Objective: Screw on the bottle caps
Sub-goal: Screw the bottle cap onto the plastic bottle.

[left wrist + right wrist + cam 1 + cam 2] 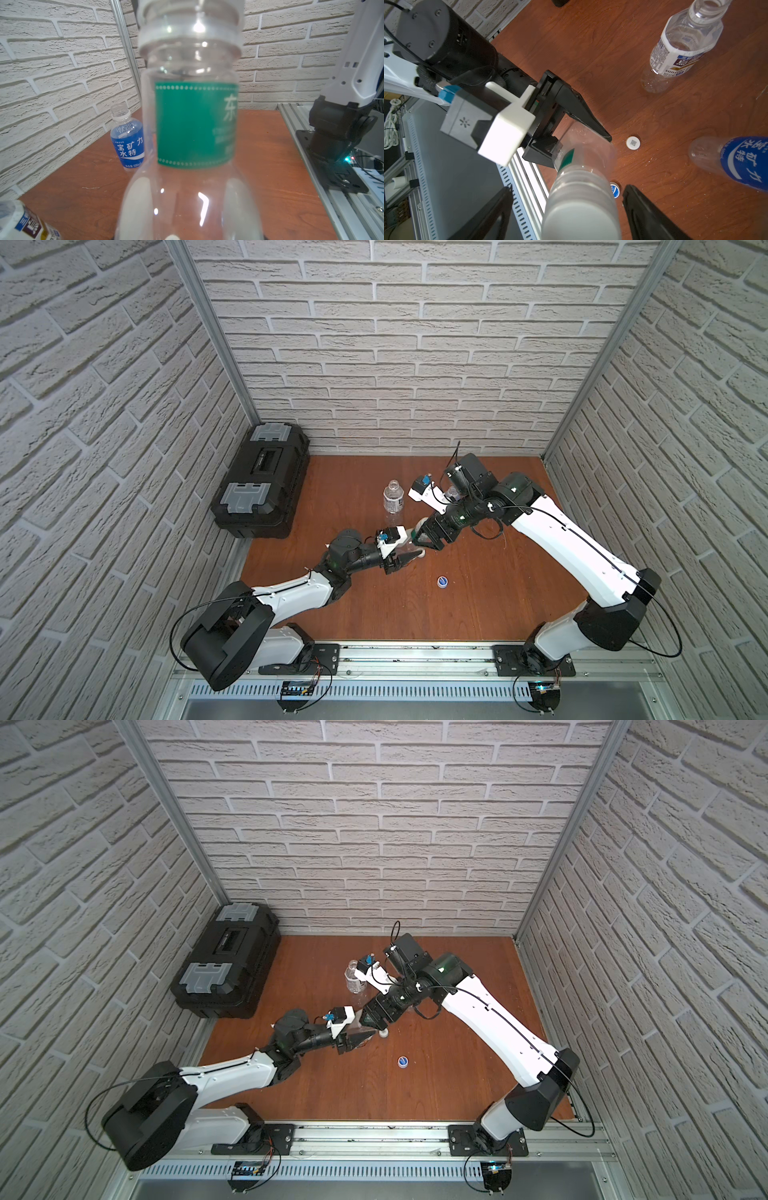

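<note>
My left gripper (pixel 405 560) is shut on the lower body of the squarish clear bottle (pixel 195 124) with the green band, holding it upright above the table. A wide white cap (pixel 581 220) sits on that bottle's neck. My right gripper (pixel 569 188) stands open around the cap, with a gap at each finger. On the wood beside the bottle lies a small white cap (pixel 633 142), also seen in a top view (pixel 422 553). The blue cap (pixel 442 581) lies nearer the front. The white-labelled bottle (pixel 393 497) and the blue-labelled bottle (pixel 127 141) stand uncapped farther back.
A black toolbox (pixel 262 489) with grey latches sits at the back left of the wooden table (pixel 374 614). Brick-pattern walls close in three sides. An aluminium rail (pixel 415 655) carrying both arm bases runs along the front edge.
</note>
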